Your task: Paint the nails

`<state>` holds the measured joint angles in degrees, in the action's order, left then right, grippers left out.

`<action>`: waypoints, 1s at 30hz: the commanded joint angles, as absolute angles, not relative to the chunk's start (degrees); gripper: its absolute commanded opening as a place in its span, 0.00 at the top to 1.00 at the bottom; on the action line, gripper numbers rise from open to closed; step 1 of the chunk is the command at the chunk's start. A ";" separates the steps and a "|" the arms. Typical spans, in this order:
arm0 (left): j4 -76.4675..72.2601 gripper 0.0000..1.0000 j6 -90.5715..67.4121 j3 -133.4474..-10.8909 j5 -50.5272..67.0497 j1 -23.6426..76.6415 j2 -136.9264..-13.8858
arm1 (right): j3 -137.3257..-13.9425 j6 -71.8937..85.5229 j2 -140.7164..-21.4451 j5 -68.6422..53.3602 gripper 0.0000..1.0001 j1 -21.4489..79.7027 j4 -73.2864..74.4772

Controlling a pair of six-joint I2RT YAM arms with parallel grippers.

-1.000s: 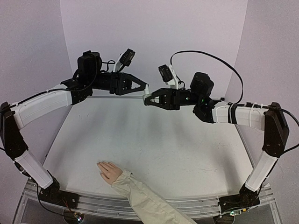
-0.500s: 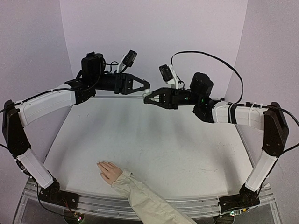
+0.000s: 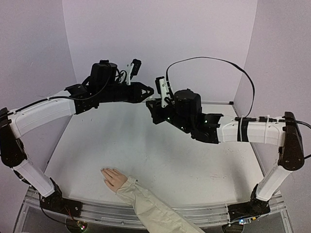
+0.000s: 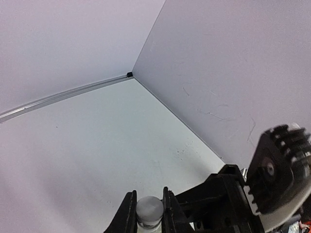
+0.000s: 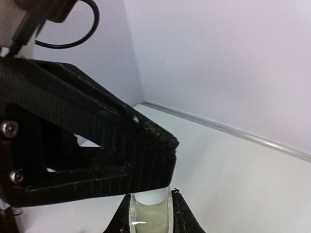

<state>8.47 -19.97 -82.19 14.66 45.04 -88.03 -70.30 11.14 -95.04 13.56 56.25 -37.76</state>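
Nails (image 3: 103, 171) tip the pale pink mannequin hand (image 3: 113, 178), which lies flat near the worktop's (image 3: 160, 150) front edge, its cream sleeve (image 3: 150, 208) trailing off it. Raised over the far side, the left pincer (image 3: 152, 91) and right pincer (image 3: 148, 103) meet, both pinching one small white bottle (image 5: 150, 209).

White table (image 3: 160, 155) fills the middle of the top view, faintly scuffed. Lower left of centre, the pale pink hand (image 3: 112, 177) lies flat on it, fingers pointing upper left, cream sleeve (image 3: 146, 206) trailing off the bottom edge.
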 commanded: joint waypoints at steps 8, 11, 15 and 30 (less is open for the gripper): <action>13.52 0.55 -20.55 -83.15 25.74 42.69 -81.89 | -72.84 3.88 -91.58 -4.44 1.00 52.80 -41.02; 8.40 0.39 -19.20 -79.73 35.28 41.32 -78.67 | -72.34 5.87 -90.13 -24.21 1.00 50.70 -38.52; 2.30 0.26 -18.74 -76.45 41.82 40.34 -75.45 | -72.63 12.87 -89.30 -45.96 1.00 47.24 -39.84; -3.80 0.40 -20.38 -80.16 62.73 40.69 -79.71 | -76.64 31.23 -96.55 -64.59 1.00 47.00 -60.67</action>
<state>-0.08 -20.01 -76.38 56.97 40.53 -80.12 -73.63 26.37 -94.80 -59.55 47.00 -51.27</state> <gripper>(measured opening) 0.649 0.219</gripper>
